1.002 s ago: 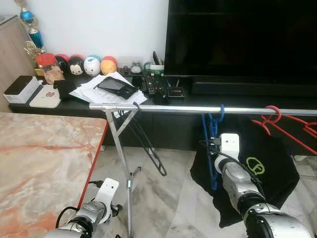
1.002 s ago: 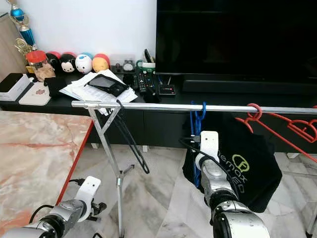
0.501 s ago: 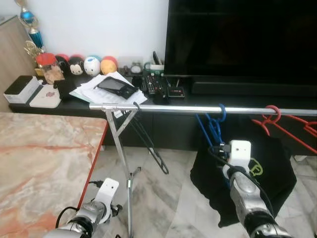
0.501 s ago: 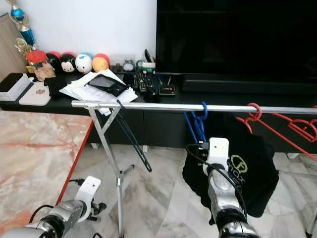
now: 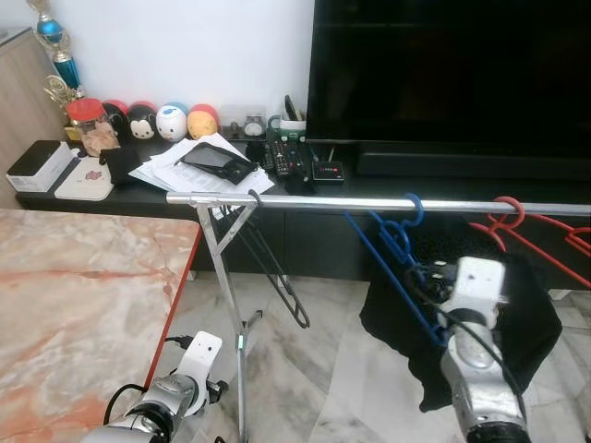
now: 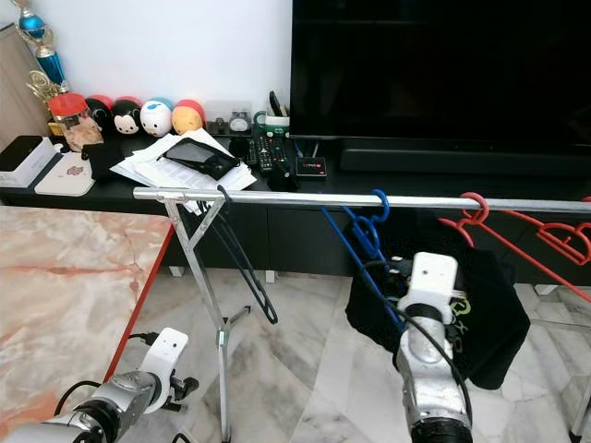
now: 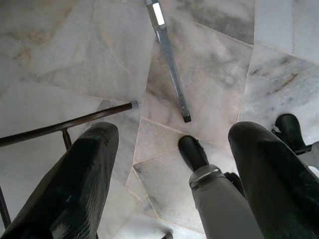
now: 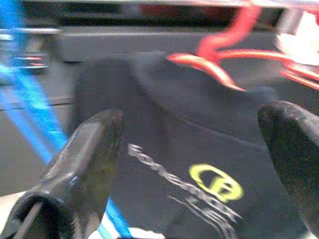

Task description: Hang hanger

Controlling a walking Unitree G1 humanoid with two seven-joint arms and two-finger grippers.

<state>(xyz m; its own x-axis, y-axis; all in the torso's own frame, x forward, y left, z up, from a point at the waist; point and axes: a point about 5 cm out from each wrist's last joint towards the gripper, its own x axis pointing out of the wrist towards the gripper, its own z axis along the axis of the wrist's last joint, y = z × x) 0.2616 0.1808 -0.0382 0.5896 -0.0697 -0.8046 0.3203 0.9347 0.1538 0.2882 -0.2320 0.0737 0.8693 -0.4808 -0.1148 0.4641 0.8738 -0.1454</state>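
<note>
Blue hanger (image 5: 395,263) on rail (image 5: 369,202), seemingly just beside the spread-fingered right pincer (image 8: 194,149).

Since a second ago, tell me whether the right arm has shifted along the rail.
Yes. The right gripper and its arm have moved rightward, away from the blue hanger's hook on the rail, toward the red hanger.

Before me a silver rail (image 5: 323,202) carries a blue hanger (image 5: 399,242), a red hanger (image 5: 517,224) and a black hanger (image 5: 277,268), on legs over marble floor (image 5: 305,369).

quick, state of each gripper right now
Left gripper: open, holding nothing, high over the floor.
Right gripper: open, holding nothing, by the blue hanger.
</note>
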